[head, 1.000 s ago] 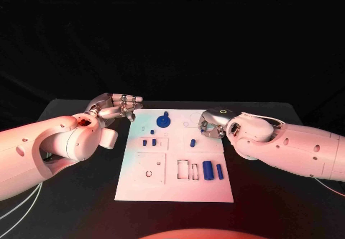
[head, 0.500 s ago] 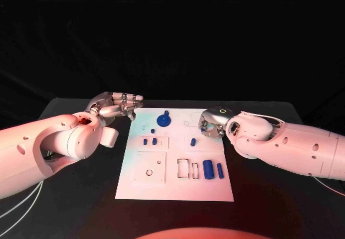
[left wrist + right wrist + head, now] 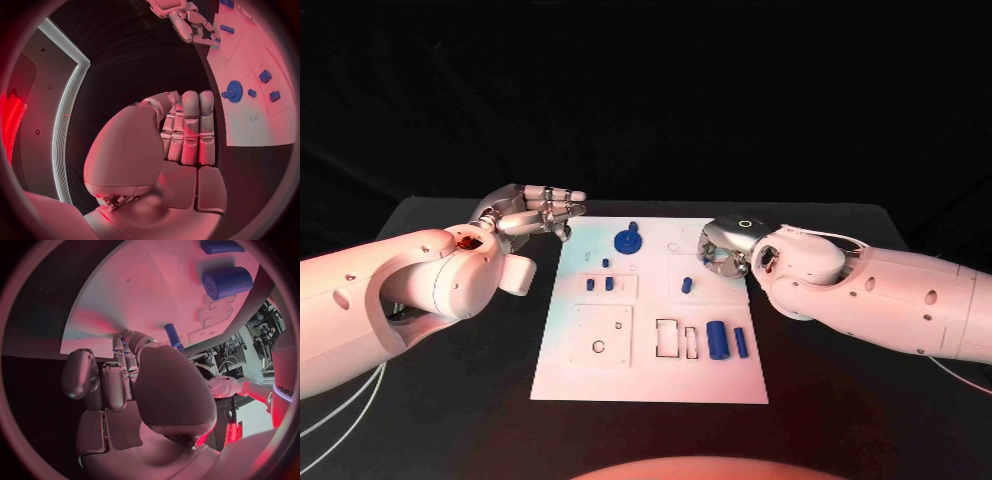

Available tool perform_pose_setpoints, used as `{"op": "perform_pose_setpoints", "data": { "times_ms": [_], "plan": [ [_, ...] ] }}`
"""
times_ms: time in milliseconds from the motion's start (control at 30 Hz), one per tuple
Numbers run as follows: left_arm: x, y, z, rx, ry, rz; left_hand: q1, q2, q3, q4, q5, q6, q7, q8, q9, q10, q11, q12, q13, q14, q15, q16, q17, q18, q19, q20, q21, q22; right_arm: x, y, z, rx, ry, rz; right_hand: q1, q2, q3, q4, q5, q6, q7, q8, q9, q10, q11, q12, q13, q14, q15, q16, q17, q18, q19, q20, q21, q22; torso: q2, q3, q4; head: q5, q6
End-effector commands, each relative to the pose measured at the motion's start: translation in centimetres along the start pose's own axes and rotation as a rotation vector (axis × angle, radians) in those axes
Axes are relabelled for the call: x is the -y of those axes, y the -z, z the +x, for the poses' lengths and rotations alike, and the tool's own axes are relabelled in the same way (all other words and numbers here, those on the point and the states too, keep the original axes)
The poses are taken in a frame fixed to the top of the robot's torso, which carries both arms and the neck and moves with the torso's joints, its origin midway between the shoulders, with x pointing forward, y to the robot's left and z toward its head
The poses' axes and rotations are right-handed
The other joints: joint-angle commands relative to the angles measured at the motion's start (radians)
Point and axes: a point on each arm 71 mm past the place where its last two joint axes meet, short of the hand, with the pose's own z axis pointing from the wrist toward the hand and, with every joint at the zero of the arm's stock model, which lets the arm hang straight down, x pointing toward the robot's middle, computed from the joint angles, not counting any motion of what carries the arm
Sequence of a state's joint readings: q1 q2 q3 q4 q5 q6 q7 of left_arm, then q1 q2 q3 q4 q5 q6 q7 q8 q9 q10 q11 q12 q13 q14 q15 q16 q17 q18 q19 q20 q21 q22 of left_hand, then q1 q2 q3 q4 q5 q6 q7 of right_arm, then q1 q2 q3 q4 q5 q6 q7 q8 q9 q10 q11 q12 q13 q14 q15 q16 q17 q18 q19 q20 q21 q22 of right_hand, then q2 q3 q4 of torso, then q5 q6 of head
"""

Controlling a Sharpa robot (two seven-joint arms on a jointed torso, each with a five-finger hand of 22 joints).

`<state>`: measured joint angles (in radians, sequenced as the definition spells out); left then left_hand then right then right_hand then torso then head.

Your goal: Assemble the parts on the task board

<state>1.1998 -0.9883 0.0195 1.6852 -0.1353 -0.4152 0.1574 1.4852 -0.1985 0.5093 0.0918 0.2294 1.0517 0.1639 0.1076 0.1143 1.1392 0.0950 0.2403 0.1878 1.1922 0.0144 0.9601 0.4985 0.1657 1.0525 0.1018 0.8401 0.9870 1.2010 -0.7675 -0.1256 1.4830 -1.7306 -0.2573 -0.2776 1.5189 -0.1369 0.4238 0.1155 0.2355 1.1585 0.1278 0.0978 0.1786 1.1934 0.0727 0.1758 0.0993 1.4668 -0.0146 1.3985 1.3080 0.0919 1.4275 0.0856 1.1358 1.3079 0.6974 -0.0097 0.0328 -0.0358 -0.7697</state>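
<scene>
Fingers (image 3: 187, 125) of the left hand (image 3: 531, 212) are lying straight and pressed side by side, enclosing nothing; the hand is hovering over the black table (image 3: 459, 380) just beside the far left corner of the task board (image 3: 653, 375). Fingers (image 3: 119, 347) of the right hand (image 3: 723, 250) are curling above the board's far right part — whether they are pinching anything, the views are not showing. In the right wrist view a small blue peg (image 3: 173, 336) is lying on the board near those fingertips, apparently apart from them.

On the board, parts are resting as follows: a blue gear (image 3: 627, 240) with a raised hub near the far edge; a tiny blue piece (image 3: 604, 264) just nearer than it; two small blue blocks (image 3: 599, 285) sitting side by side in a marked panel on the left; the peg (image 3: 687, 286) near the middle, close to the right hand; a thick blue cylinder (image 3: 717, 341) and a thinner blue rod (image 3: 740, 344) lying parallel at the near right, beside two rectangular outlines (image 3: 678, 340). A square panel (image 3: 600, 338) with a small ring mark is occupying the near left.
</scene>
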Motion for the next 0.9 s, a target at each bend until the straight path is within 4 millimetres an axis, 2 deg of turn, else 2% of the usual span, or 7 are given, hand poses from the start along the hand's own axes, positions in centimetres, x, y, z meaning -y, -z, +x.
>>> {"op": "perform_pose_setpoints", "data": {
  "times_ms": [33, 500, 700, 900],
  "plan": [
    [0.1, -0.1, 0.2, -0.009, 0.005, 0.004, 0.003, 0.008, 0.000, -0.007, -0.001, -0.001, 0.005, 0.002, -0.002, -0.010, 0.000, 0.007, 0.001, -0.007, -0.001, -0.004, -0.001, 0.013, -0.009, 0.001, -0.006, -0.001, 0.0, 0.1, 0.1, 0.024, 0.010, 0.002, -0.010, 0.012, 0.023, -0.010, -0.003, 0.007, 0.001, -0.005, 0.001, 0.022, -0.012, -0.006, -0.002, 0.054, -0.004, 0.003, 0.004, -0.015, 0.007, -0.004, 0.008, 0.132, -0.001, -0.0003, 0.0008, 0.000, 0.000],
    [0.1, -0.1, 0.0, -0.006, 0.004, 0.001, -0.003, 0.012, -0.002, -0.007, -0.002, -0.004, 0.008, 0.002, -0.004, -0.022, 0.003, 0.010, 0.001, -0.011, 0.002, -0.006, -0.004, 0.015, -0.019, 0.003, -0.020, -0.012, -0.3, 1.0, -1.0, 0.103, -0.023, -0.016, -0.035, -0.002, 0.055, -0.027, -0.006, 0.008, 0.003, -0.010, 0.004, 0.024, -0.010, -0.018, -0.009, 0.054, -0.002, 0.005, 0.003, -0.016, 0.007, -0.002, 0.016, 0.140, -0.001, -0.0001, -0.0013, 0.002, 0.003],
    [0.0, -0.2, -0.1, 0.000, 0.002, 0.001, -0.005, 0.012, -0.002, -0.008, -0.002, -0.004, 0.008, 0.003, -0.005, -0.026, 0.004, 0.011, 0.001, -0.012, 0.003, -0.007, -0.004, 0.016, -0.022, 0.003, -0.025, -0.015, -0.6, 1.9, -1.8, 0.121, -0.038, -0.024, -0.042, -0.006, 0.058, -0.030, -0.007, 0.010, 0.003, -0.010, 0.005, 0.026, -0.010, -0.019, -0.010, 0.054, -0.002, 0.006, 0.003, -0.016, 0.007, -0.002, 0.019, 0.142, -0.002, -0.0002, -0.0003, 0.002, 0.005],
    [0.0, -0.3, -0.2, 0.003, 0.002, 0.000, -0.005, 0.012, -0.002, -0.008, -0.001, -0.005, 0.009, 0.003, -0.005, -0.029, 0.004, 0.011, 0.001, -0.014, 0.003, -0.008, -0.005, 0.017, -0.024, 0.004, -0.028, -0.017, -2.2, 3.3, -2.9, 0.148, -0.070, -0.069, -0.043, -0.006, 0.059, -0.030, -0.008, 0.010, 0.003, -0.010, 0.005, 0.026, -0.010, -0.019, -0.011, 0.054, -0.002, 0.006, 0.003, -0.016, 0.008, -0.002, 0.020, 0.142, -0.002, 0.0004, -0.0020, 0.010, 0.009]
  ]
}}
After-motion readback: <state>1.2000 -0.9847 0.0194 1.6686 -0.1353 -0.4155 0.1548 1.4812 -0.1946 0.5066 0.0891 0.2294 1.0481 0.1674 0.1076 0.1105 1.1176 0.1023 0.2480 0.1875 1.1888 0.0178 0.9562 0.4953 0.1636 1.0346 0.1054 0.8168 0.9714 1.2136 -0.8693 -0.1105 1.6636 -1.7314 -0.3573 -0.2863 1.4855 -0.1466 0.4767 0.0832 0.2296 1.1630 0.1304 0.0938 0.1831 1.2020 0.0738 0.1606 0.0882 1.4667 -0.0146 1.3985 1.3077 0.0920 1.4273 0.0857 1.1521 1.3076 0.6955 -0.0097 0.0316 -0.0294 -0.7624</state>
